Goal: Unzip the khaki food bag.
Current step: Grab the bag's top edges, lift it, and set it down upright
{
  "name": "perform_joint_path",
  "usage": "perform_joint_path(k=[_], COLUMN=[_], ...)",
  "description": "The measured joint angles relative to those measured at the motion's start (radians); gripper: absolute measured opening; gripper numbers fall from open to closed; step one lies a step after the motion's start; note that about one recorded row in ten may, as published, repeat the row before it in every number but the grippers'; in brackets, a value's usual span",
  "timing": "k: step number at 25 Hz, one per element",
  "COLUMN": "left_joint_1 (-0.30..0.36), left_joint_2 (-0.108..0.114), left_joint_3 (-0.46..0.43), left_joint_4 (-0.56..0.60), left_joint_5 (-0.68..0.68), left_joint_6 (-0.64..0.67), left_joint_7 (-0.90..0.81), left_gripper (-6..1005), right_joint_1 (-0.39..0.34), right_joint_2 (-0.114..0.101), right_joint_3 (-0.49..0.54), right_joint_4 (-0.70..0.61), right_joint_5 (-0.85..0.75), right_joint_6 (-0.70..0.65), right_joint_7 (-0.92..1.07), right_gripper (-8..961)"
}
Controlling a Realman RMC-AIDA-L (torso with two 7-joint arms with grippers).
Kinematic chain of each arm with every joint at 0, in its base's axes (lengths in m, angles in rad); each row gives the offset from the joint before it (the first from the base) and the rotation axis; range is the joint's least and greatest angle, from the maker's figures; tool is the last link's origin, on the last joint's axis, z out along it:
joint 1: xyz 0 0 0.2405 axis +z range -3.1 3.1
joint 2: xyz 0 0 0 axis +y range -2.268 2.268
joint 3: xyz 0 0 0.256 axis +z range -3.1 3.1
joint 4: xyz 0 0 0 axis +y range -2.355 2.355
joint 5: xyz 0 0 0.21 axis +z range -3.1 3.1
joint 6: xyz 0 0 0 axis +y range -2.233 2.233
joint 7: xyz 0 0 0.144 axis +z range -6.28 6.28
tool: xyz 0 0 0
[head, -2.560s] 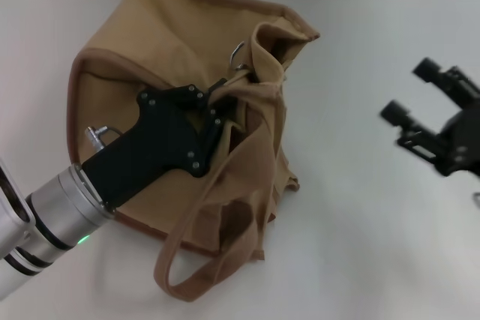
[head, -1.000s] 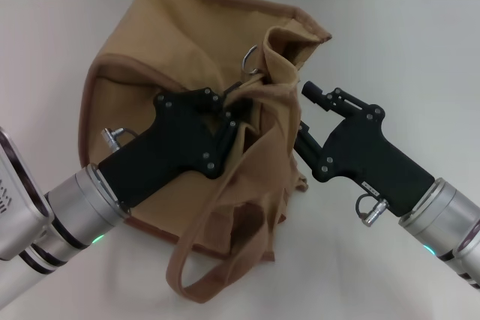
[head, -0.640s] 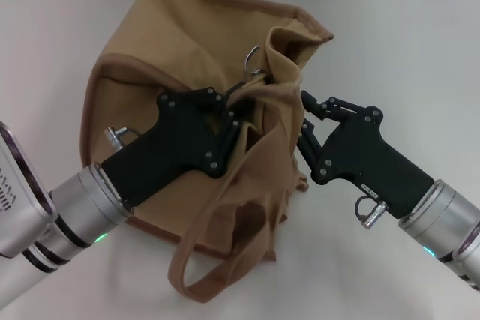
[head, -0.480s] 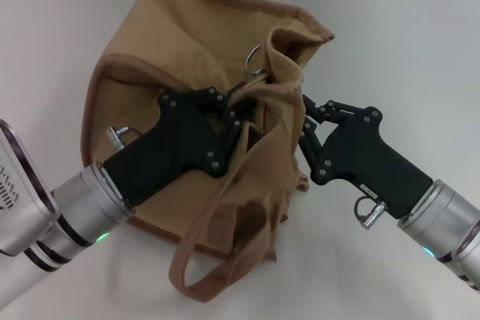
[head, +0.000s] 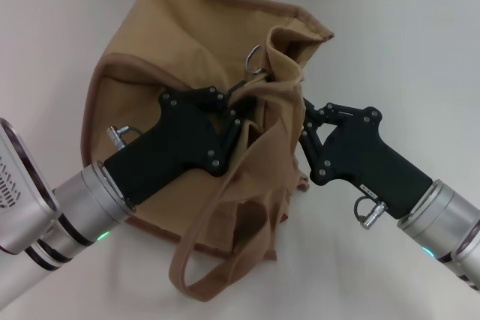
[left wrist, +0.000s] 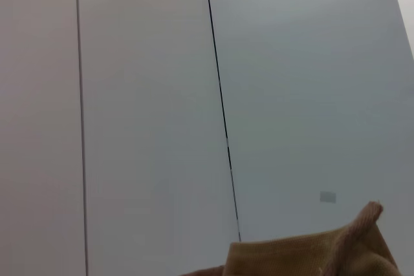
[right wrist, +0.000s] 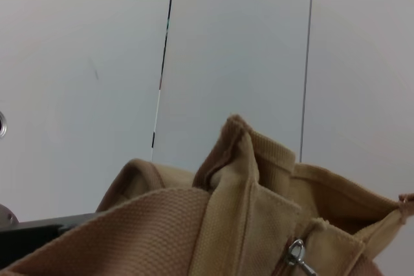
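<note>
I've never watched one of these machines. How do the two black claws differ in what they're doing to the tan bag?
The left gripper reaches over the khaki food bag and is buried in the gathered fabric at its top. The right gripper meets the bag's right side, lower down, at a fold. Both are black, on silver arms, and touch the bag.

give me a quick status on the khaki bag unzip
Left pincer buried in folds at top of khaki food bag. Right pincer closed against its right side. Bag slumped on table; loose handle draped in front.
</note>
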Motion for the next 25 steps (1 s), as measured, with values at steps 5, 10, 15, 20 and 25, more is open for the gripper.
perform_joint_path(k=[5,10,15,20,25], left_joint_1=[0.001,0.001,0.002,0.002,0.003], left_joint_2=[0.000,0.000,0.000,0.000,0.000], left_joint_3=[0.000,-0.002,-0.068,-0.118,-0.134], left_joint_4=[0.000,-0.004,-0.039,-0.065,-0.072], left_joint_5=[0.000,0.000,0.002,0.002,0.001], left_joint_6=[0.000,0.002,0.013,0.022,0.059], left_joint_7=[0.000,0.000,0.001,0.003,0.004], left_gripper=[101,104,106,109,111], right_joint_1=[0.000,-0.001,-0.001,-0.002,-0.005], right_joint_2=[0.000,0.000,0.000,0.000,0.000], right_joint_3=[-0.001,-0.001,-0.001,-0.001,-0.001], right_joint_4=[-0.003,-0.004,-0.010,-0.013,-0.015], right_joint_5=[0.000,-0.001,-0.020,-0.024,-0.024], right_joint_6=[-0.001,0.000,0.003,0.003,0.010], right_joint_7=[0.000,0.000,0.000,0.000,0.000], right_gripper=[34,10,0,-1,0])
